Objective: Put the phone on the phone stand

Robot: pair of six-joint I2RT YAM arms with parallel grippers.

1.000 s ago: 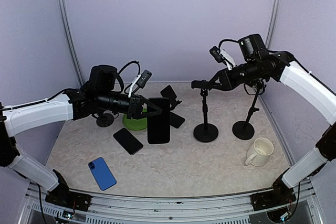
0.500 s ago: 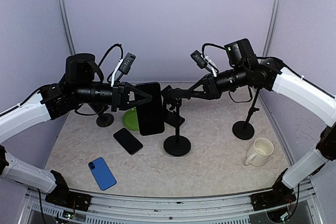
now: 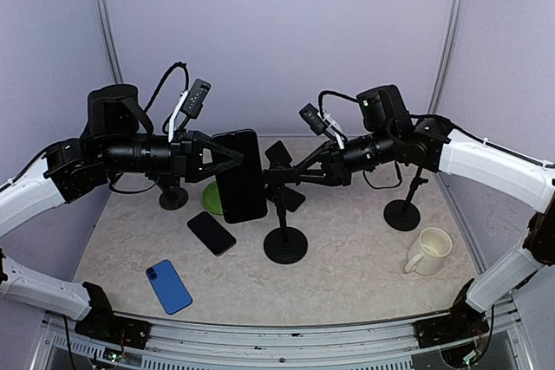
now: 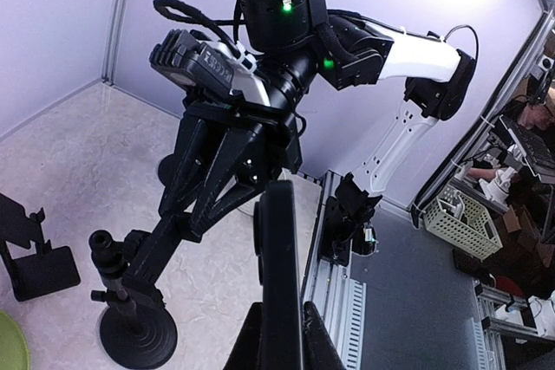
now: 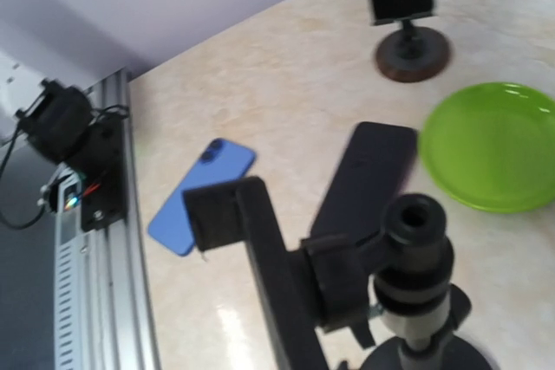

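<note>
Currently, item: phone (image 3: 241,178), one, black, held aloft upright just beside the phone stand (image 3: 281,212), my left gripper (image 3: 227,159) clamped on one long edge; I judge it rigid, light, glass-slick, breakable; best pinched across the edges; my right gripper (image 3: 299,172) grips the stand's head.

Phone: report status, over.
Left gripper shut on phone, upright, airborne. Right gripper shut on phone stand. Phone beside stand, not seated. Nothing between them.
</note>
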